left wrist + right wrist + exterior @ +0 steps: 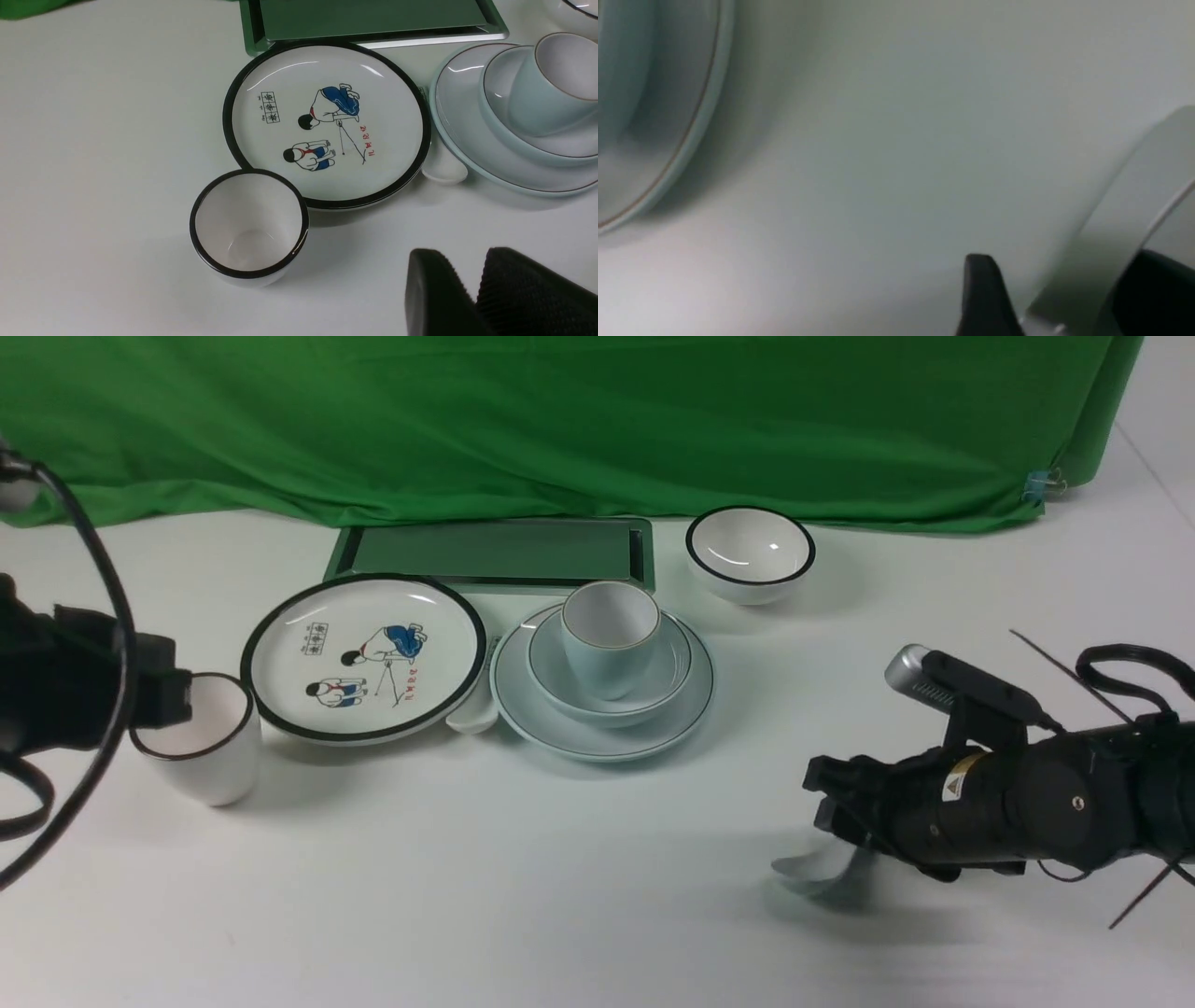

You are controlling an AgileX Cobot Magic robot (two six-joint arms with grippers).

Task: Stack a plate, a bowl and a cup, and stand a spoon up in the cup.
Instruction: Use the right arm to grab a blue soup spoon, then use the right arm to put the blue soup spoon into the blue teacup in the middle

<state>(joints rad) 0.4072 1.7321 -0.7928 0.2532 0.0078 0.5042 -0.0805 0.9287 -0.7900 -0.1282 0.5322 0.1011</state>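
The pale blue plate [560,728] lies mid-table with the pale blue bowl [667,663] on it and the pale blue cup [610,635] upright in the bowl. The stack also shows in the left wrist view: plate [467,135], bowl [495,93], cup [551,88]. My right gripper [851,845] is low over the table, to the right of and nearer than the stack. It is part open around the handle of the pale spoon [820,877], which shows blurred between its fingers [1125,210]. My left gripper [467,261] is shut and empty beside the white cup.
A white black-rimmed cup [201,737] stands at the left by my left arm. A cartoon plate [364,653] lies beside it. A second white spoon [473,714] lies between the two plates. A white bowl [750,553] and a green tray [495,553] sit at the back.
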